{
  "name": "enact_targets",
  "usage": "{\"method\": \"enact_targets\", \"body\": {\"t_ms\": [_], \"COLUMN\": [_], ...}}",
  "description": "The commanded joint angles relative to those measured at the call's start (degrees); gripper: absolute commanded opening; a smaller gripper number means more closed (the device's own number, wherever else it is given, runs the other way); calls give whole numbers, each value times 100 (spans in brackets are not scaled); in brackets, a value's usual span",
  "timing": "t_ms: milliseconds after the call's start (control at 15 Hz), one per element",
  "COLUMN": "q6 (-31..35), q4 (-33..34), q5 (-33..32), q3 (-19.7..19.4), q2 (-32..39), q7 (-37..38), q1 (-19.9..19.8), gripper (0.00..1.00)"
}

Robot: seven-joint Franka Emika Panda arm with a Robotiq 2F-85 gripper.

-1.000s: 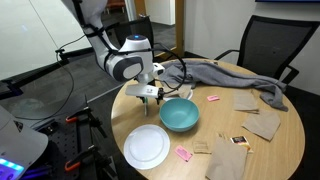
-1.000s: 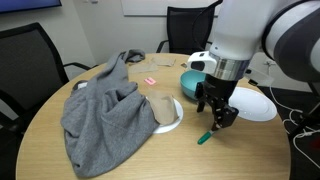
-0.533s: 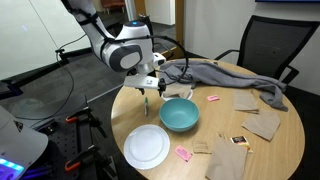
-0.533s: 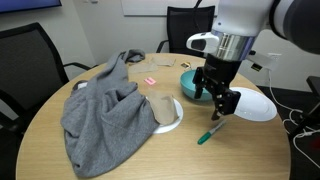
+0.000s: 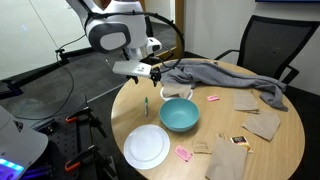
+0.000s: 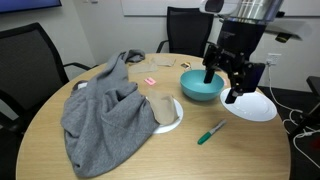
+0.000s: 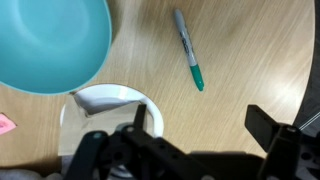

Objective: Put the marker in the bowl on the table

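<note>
We saw the gripper (image 6: pixel 222 86) spread wide and empty above the table (image 6: pixel 60 150). The marker (image 6: pixel 211 132) lay flat near the table's edge, just beside the teal bowl (image 6: pixel 200 90). We judged it light, rigid and slippery, best pinched mid-barrel.

Marker (image 7: pixel 188 50): slim grey barrel w/ teal-green cap, lying flat on table (image 7: pixel 255 50), slightly slanted. It's outside the bowl (image 7: pixel 50 45), near its rim but not touching. It sits below gripper (image 6: pixel 222 85), well apart from it. In wrist view it's ahead of the fingers, cap end nearer them. Bowl: round, teal-blue, smooth sides, upright on table, lower than gripper and off to one side of it. In an exterior view, marker (image 6: pixel 211 132) is on the camera side of bowl (image 6: pixel 201 86). Table: round, light wood top; both rest on it.
</note>
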Motion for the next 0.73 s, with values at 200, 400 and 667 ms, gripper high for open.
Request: {"method": "enact_targets", "body": {"t_ms": [200, 400, 667], "q6": [-713, -700, -742], "q4": [-364, -189, -258], "q5": [1880, 1819, 1803], "q3": [-592, -1286, -1413], "q2": [-1289, -1081, -1189], "q7": [-1352, -1275, -1259], "q1": [563, 1194, 1296], "gripper": [100, 100, 100]}}
